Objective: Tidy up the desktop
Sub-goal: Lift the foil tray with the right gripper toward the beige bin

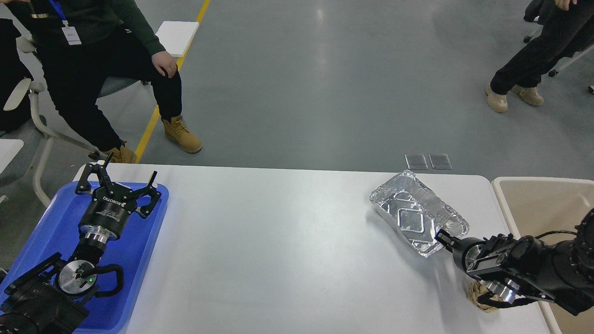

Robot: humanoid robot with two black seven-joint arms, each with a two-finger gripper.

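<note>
The white desktop [278, 241] holds a crumpled silver foil tray [417, 213] at its right end. My right gripper [442, 236] pinches the tray's near rim, and its fingers look closed on the foil. A crumpled brown paper ball [482, 304] lies on the desktop, partly hidden under my right wrist. My left gripper [121, 180] is open and empty, hovering over the far end of the blue tray [41, 236] at the left.
A beige rimmed bin [538, 195] stands just off the desktop's right edge. A seated person [93, 69] is beyond the far left corner. Another person's legs [524, 69] are at the far right on the grey floor.
</note>
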